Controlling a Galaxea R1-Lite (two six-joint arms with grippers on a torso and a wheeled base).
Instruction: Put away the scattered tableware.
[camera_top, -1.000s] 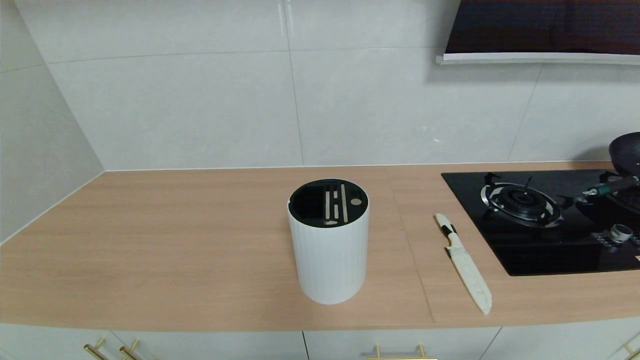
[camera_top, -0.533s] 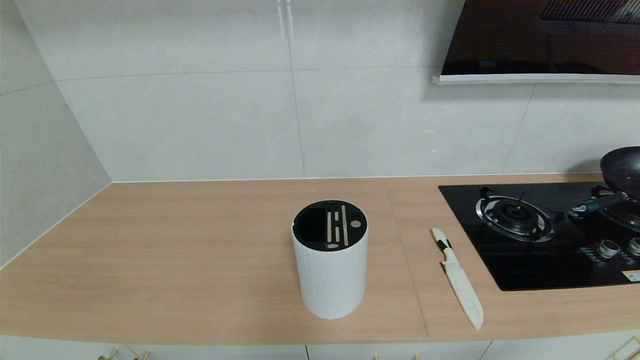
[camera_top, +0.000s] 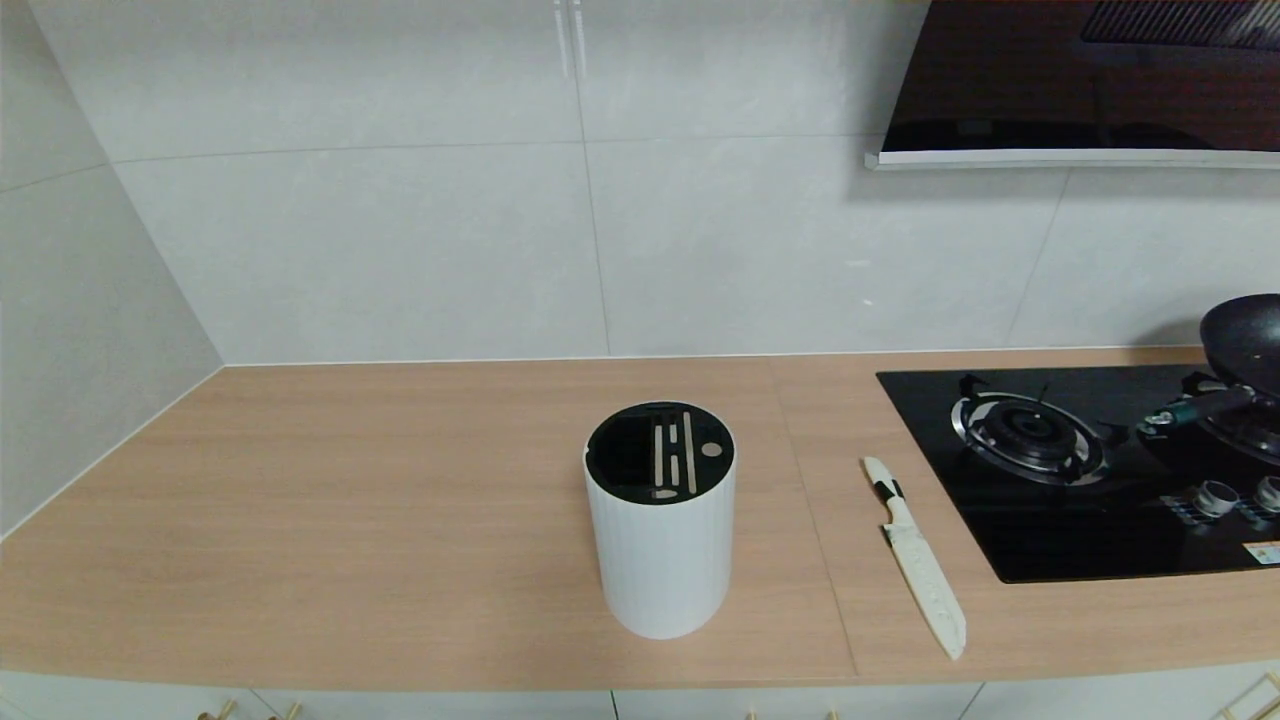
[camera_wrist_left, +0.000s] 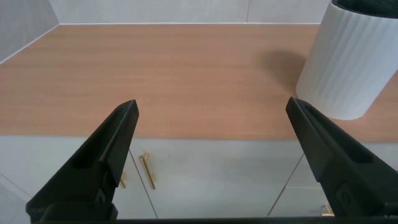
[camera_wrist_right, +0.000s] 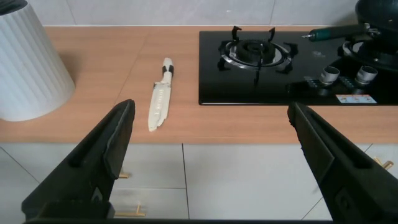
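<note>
Wooden countertop (camera_top: 350, 520) across the whole width, cut off at both sides. Above on the right, dark range hood (camera_top: 1080, 80), cropped at the top and right. Below it, black gas hob (camera_top: 1050, 540) set into the counter, its right part out of frame. White ribbed holder (camera_top: 660, 540) upright near the middle of the counter, black top with narrow slots and one larger opening – inside too dark to make out. Dark pan (camera_top: 1245, 340) on the far right burner, more than half cut off by the edge. Knife (camera_top: 915, 555) flat on the counter between holder and hob, near the hob's edge and well apart from the holder; handle toward the wall, pale speckled blade toward the front edge.

Left gripper (camera_wrist_left: 211, 109) out in front of the counter edge, level with the cabinet fronts, facing the bare wood beside the holder – fingers (camera_wrist_left: 93, 168) spread wide, nothing between them, bases cut off. Right gripper (camera_wrist_right: 211, 107) likewise before the counter edge, facing the knife and hob, spread wide and gripping nothing.
</note>
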